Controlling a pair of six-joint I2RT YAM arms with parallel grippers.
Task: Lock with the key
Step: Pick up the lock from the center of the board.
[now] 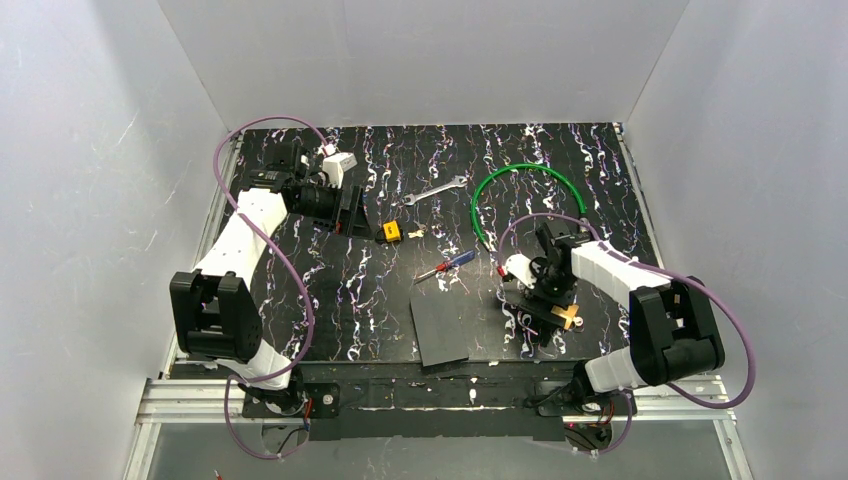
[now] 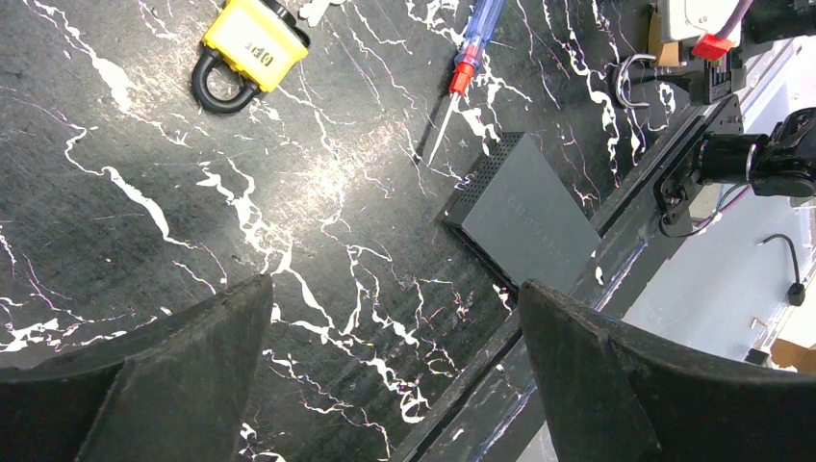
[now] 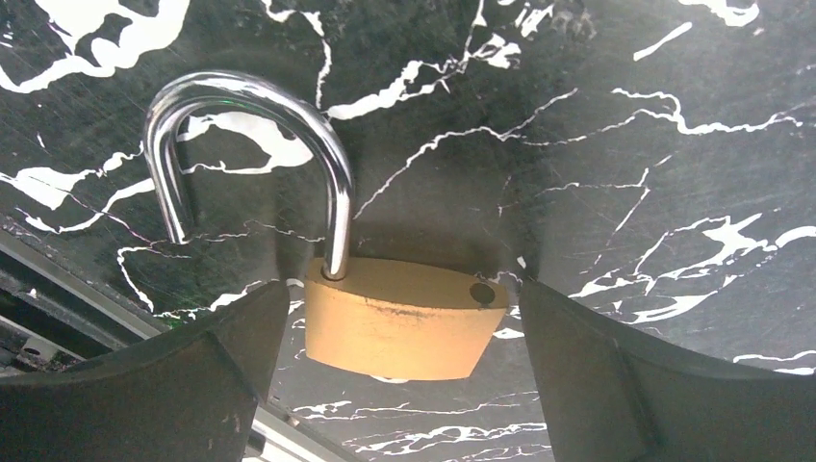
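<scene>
Top external view, from the left: the left arm reaches up the left side of the desk (image 1: 300, 300), and the left gripper (image 1: 345, 208) hangs over the far-left part with its fingers spread and nothing between them. Just right of it lies a yellow-and-black padlock, with silvery keys at its right end, flat on the desk and apart from both grippers. Beyond it, farther back, is a small wrench (image 1: 433, 190). Nearer the arms, a screwdriver (image 1: 447, 265) lies at a slant, and a dark flat slab (image 1: 440, 330) sits at the near edge. A green cable (image 1: 528, 180) arcs across the back right. The right gripper (image 1: 556, 318) is down low at the near right, over the brass padlock (image 1: 568, 316).

Left wrist view: the two fingers (image 2: 144, 385) stand wide apart above bare desk. The yellow-and-black padlock is at the upper left, well clear of them, the screwdriver is at top centre, and the slab lies to the right.

Right wrist view: the fingers (image 3: 664, 385) are spread wide with the padlock body lying between them, close to each. I cannot tell whether either touches it. Its shackle (image 3: 250, 164) is swung open, one leg in the body and the free end out to the left.
</scene>
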